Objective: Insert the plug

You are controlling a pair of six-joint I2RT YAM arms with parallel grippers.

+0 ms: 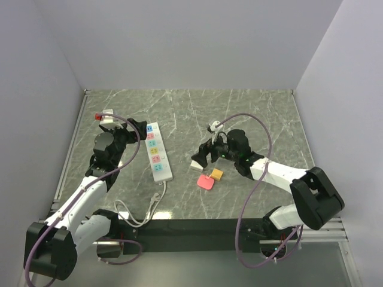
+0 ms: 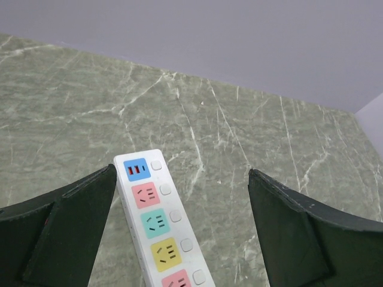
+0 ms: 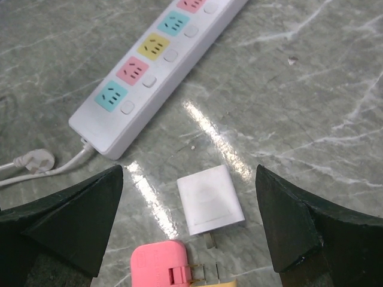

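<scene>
A white power strip (image 1: 157,152) with coloured sockets lies left of centre on the marble table; it also shows in the left wrist view (image 2: 158,221) and the right wrist view (image 3: 161,60). A white plug (image 3: 209,200) lies flat on the table, prongs toward the camera, with a pink plug (image 3: 158,266) just below it. In the top view the white plug (image 1: 197,162) sits at my right gripper's tips. My right gripper (image 3: 190,170) is open, its jaws wide either side of the white plug. My left gripper (image 2: 182,173) is open and empty over the strip's far end.
An orange plug (image 1: 216,173) lies beside the pink plug (image 1: 205,182). The strip's white cable (image 1: 140,212) loops toward the near edge, its own plug visible in the right wrist view (image 3: 33,160). The small white and red object (image 1: 105,116) at the far left is my left arm's wrist camera. Walls enclose three sides.
</scene>
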